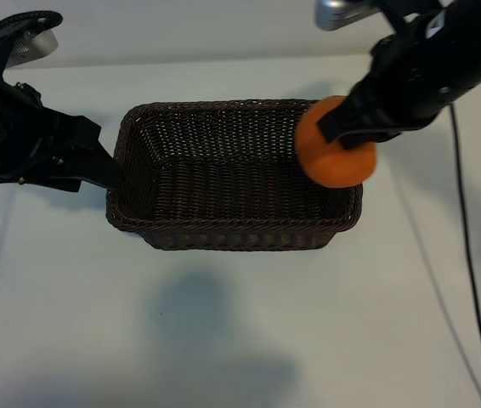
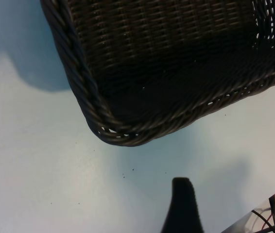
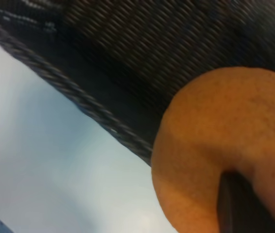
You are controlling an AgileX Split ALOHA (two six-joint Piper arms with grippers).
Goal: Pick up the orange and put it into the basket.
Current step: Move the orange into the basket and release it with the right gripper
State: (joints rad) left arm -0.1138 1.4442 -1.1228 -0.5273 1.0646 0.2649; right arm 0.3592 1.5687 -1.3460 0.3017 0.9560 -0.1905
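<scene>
One orange (image 1: 336, 157) hangs clamped in the right gripper (image 1: 347, 136) above the right end rim of the single wicker basket (image 1: 223, 231) — not yet inside. The left gripper (image 1: 109, 174), fingers apart and holding nothing, sits just beside the basket's left end above the white table (image 1: 240, 340); a black cable (image 1: 470, 272) trails at the right.

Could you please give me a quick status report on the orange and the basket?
Right pincer shut on orange, over basket's right rim. Left pincer open, parked at left end. Nothing in the way.
</scene>
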